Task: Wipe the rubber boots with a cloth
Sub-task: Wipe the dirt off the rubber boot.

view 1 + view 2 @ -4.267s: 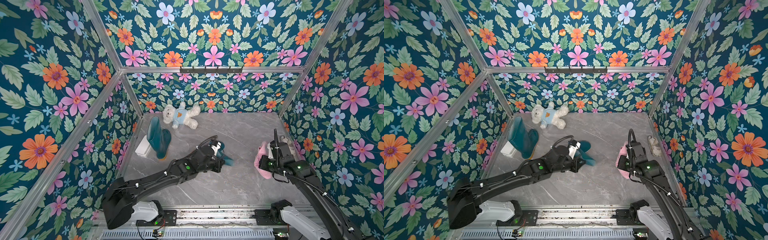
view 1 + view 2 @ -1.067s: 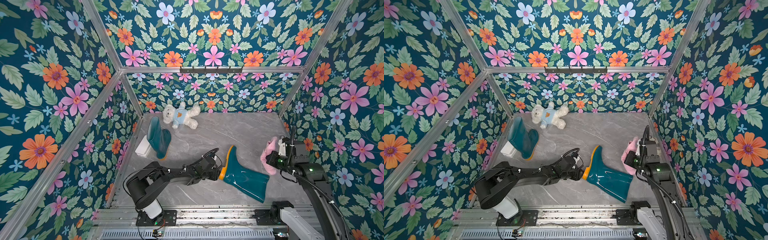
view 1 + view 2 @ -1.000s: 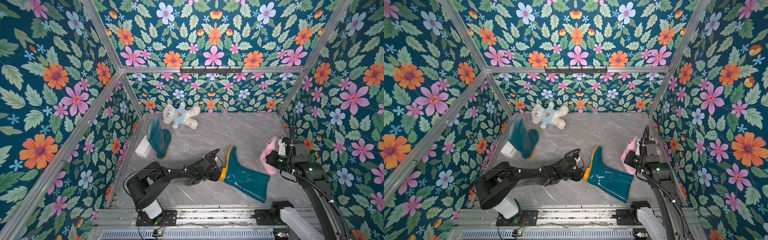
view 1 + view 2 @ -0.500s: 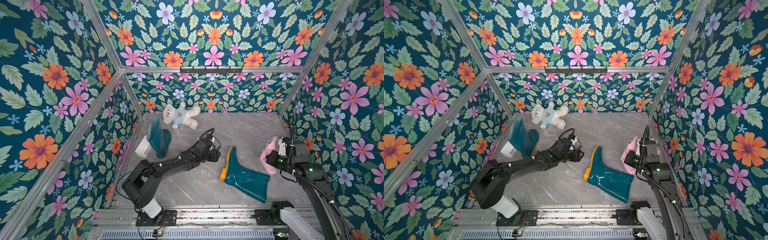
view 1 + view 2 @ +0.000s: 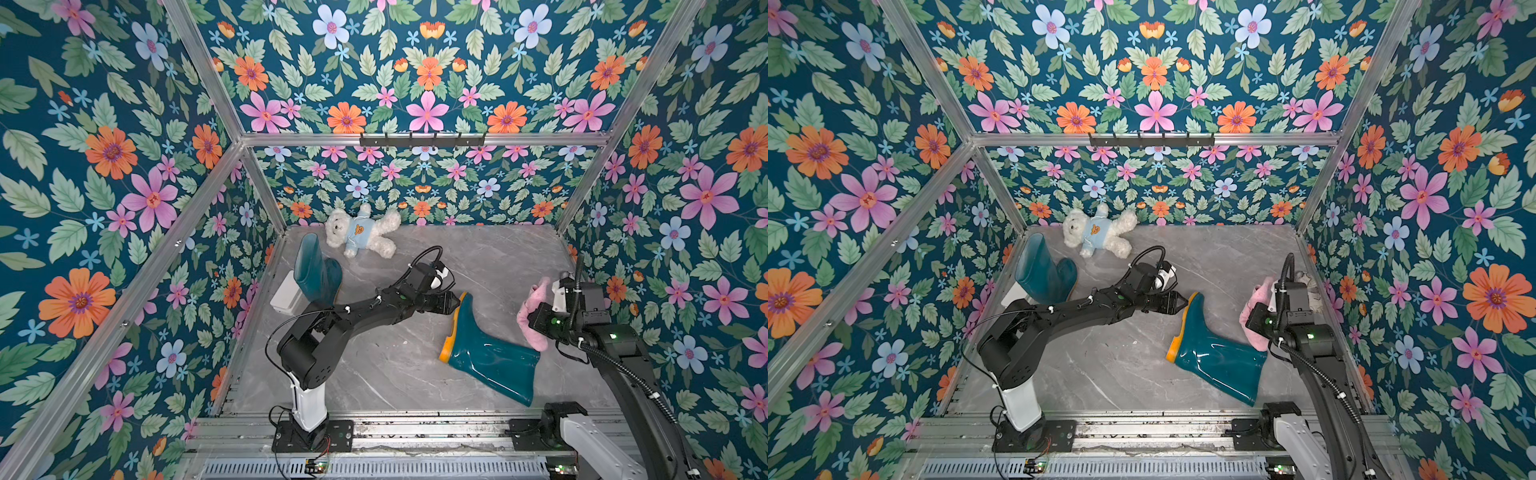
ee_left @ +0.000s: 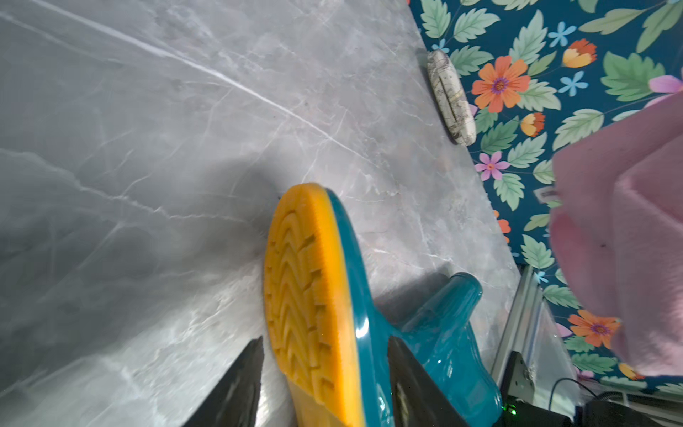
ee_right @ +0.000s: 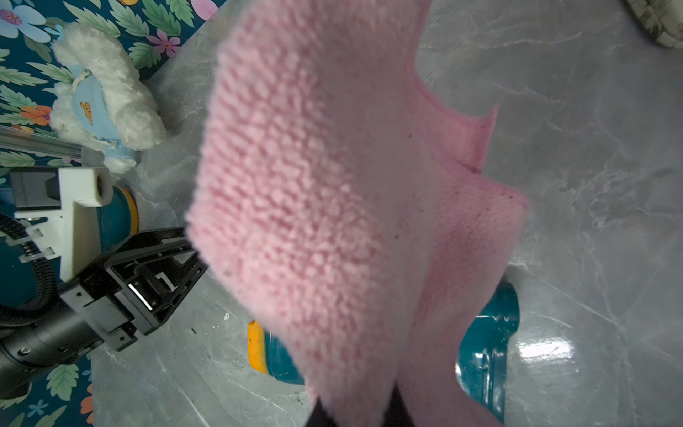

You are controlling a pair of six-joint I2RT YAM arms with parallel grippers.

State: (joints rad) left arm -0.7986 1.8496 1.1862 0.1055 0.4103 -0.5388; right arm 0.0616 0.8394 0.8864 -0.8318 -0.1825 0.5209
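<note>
Here, one boot (image 5: 486, 357) lies flat, sole toward the parted left gripper (image 5: 456, 301) (right gripper (image 7: 360, 416) clamps cloth (image 7: 314, 185)).

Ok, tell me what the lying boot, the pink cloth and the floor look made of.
Lying boot: glossy teal rubber or plastic, judging by sharp highlights. Pink cloth: looped, fluffy pile, likely microfibre. Floor: veined grey, reflective; stone or print, unclear.

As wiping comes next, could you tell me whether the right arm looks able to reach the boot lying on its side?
Probably yes: the right gripper, shut on the pink cloth, hangs beside the shaft of the lying boot, nothing between.
</note>
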